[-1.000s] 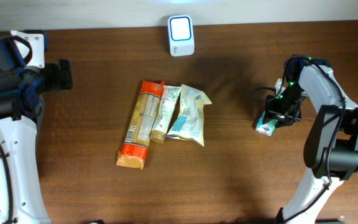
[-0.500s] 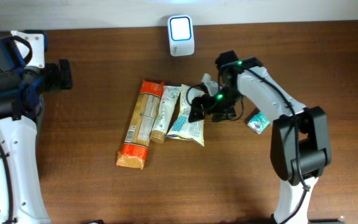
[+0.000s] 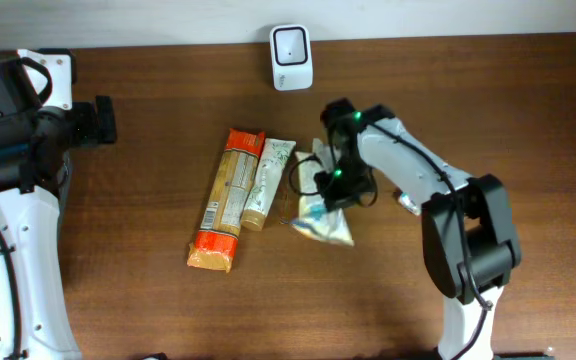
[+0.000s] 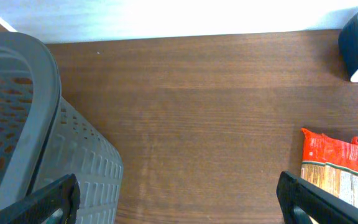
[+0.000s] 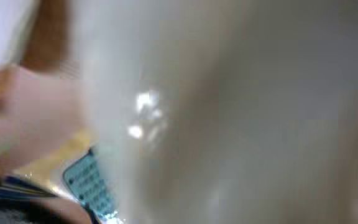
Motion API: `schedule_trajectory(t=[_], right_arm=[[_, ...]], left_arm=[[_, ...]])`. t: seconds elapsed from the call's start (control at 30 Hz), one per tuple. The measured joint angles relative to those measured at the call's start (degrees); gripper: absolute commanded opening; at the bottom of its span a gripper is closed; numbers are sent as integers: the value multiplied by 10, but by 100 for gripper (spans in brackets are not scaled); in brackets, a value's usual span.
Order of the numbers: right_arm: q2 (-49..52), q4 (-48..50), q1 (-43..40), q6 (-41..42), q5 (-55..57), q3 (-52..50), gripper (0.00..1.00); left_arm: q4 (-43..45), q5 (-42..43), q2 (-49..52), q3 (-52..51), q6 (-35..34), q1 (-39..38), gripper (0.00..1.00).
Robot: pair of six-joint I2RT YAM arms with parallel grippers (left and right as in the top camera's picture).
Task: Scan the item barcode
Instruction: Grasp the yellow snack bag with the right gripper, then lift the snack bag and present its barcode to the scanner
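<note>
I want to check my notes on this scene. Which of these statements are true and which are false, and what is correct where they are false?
1. The left gripper is open and holds nothing. True.
2. The scanner lies between the pasta pack and the tube. False: it stands apart from them; the pasta pack and tube lie side by side.
3. The right gripper is shut on the pouch. True.
4. The left wrist view shows a red bowl. False: it shows a grey basket.
</note>
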Motion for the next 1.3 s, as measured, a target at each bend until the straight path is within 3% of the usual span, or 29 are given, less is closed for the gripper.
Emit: schedule_trajectory(t=[0.07, 0.1, 0.13, 0.23, 0.27, 0.3, 0.33, 0.4, 0.47, 0.5, 0.6, 0.63, 0.73, 0.77, 0.87, 0.97, 1.13, 1.2, 1.23, 1.3], right_arm=[[-1, -9, -3, -178, 123, 57, 4], [-1, -8, -3, -249, 142, 58, 4], [-1, 0, -3, -391, 166, 58, 4], [-1, 52, -3, -665, 191, 58, 4], [-1, 64, -3, -740, 195, 58, 12], [-1, 91, -3, -778, 204, 58, 99], [-1, 107, -3, -799, 215, 59, 99], [-1, 108, -3, -769, 225, 89, 99], [-2, 75, -8, -544, 217, 172, 99], [-3, -37, -24, -364, 177, 237, 95], [-12, -126, -117, -150, 39, 253, 91], [-16, -70, -177, -56, -23, 197, 94], [-12, 58, -281, 51, -129, 21, 100], [-9, 75, -284, 67, -152, -15, 99], [-13, 264, -258, 157, -212, -128, 99], [-16, 392, -235, 225, -254, -166, 99], [-16, 486, -217, 261, -283, -183, 99], [-16, 502, -189, 263, -232, -183, 61], [-15, 507, -169, 263, -200, -183, 35], [-1, 515, -143, 265, -172, -183, 12]], left_arm=[[2, 0, 0, 0, 0, 0, 99], [2, 0, 0, 0, 0, 0, 99], [2, 0, 0, 0, 0, 0, 99], [1, 0, 0, 0, 0, 0, 99], [2, 0, 0, 0, 0, 0, 99], [1, 0, 0, 0, 0, 0, 99], [2, 0, 0, 0, 0, 0, 99], [2, 0, 0, 0, 0, 0, 99], [2, 0, 0, 0, 0, 0, 99], [1, 0, 0, 0, 0, 0, 99], [2, 0, 0, 0, 0, 0, 99], [1, 0, 0, 0, 0, 0, 99], [1, 0, 0, 0, 0, 0, 99], [1, 0, 0, 0, 0, 0, 99], [1, 0, 0, 0, 0, 0, 99], [2, 0, 0, 0, 0, 0, 99], [2, 0, 0, 0, 0, 0, 99], [1, 0, 0, 0, 0, 0, 99], [1, 0, 0, 0, 0, 0, 99], [1, 0, 0, 0, 0, 0, 99]])
